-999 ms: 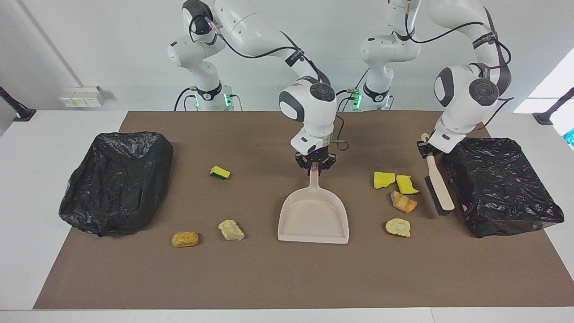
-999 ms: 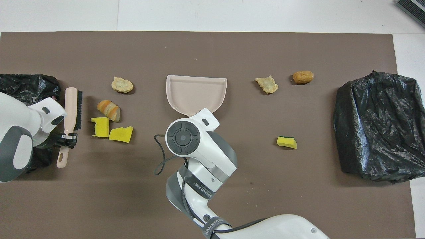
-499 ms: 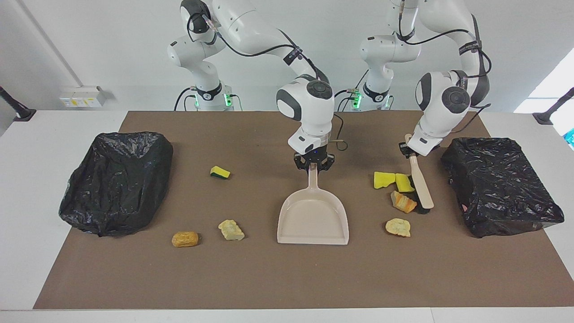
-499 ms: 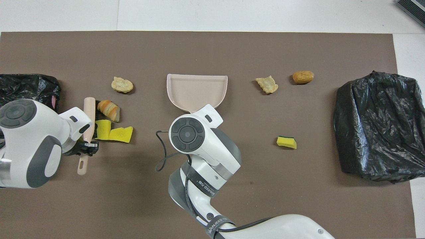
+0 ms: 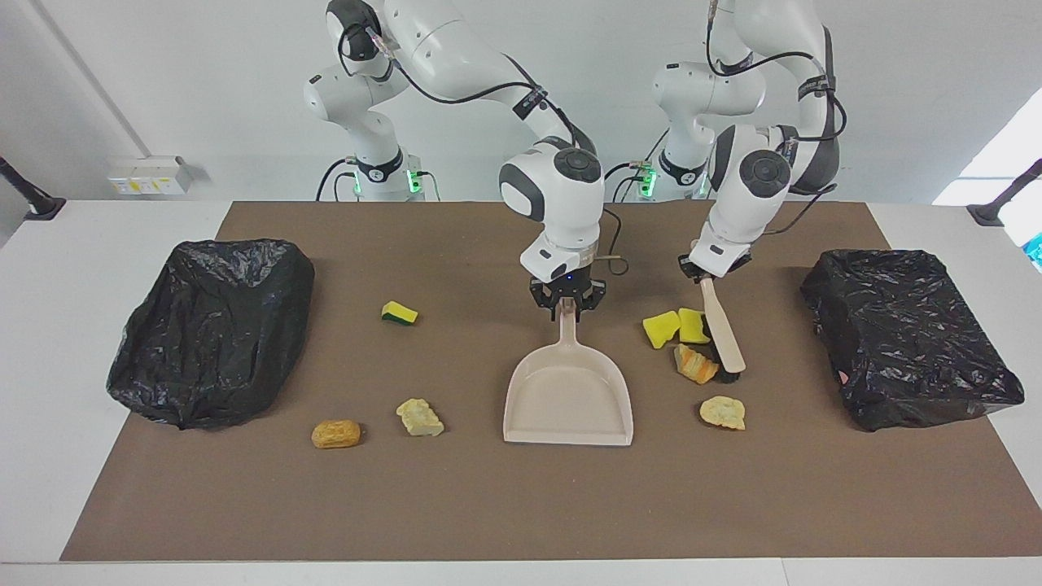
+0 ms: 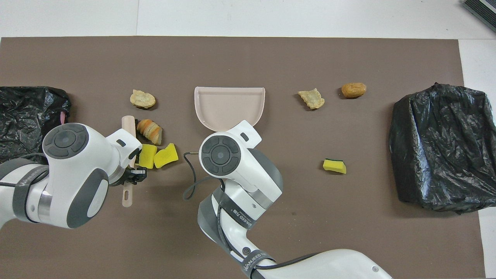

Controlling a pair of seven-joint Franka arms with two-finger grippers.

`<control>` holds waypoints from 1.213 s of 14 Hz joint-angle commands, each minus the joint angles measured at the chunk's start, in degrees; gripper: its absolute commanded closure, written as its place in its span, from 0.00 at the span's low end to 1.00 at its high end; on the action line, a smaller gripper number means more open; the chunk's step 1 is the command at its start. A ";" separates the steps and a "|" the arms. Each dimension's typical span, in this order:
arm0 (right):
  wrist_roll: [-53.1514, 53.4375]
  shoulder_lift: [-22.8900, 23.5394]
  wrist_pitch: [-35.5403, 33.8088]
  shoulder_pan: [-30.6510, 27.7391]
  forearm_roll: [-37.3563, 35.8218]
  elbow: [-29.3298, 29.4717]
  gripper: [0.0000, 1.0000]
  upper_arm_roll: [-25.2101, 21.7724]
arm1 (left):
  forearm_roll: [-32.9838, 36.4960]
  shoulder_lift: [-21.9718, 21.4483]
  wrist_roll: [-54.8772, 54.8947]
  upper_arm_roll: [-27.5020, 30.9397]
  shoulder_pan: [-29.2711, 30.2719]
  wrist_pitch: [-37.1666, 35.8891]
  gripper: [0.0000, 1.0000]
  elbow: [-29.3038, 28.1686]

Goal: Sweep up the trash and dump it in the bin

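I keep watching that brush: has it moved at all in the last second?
Yes. The brush has swept away from the black bag toward the dustpan.

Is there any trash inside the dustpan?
No, the dustpan is bare inside; every scrap lies on the brown mat around it.
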 commanded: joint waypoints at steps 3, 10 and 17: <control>-14.23 -2.60 -5.37 -1.82 0.78 -0.34 1.00 0.37 | -0.65 -1.19 0.62 1.20 2.06 -0.78 1.00 4.26; -58.83 -11.39 -20.66 -12.19 7.79 -0.78 1.00 0.37 | -0.65 -0.84 2.20 1.12 11.29 -3.16 1.00 8.40; -96.30 -13.50 -19.05 -14.39 7.29 -5.42 1.00 0.28 | -0.65 -4.43 7.47 0.94 8.59 -2.54 1.00 -1.43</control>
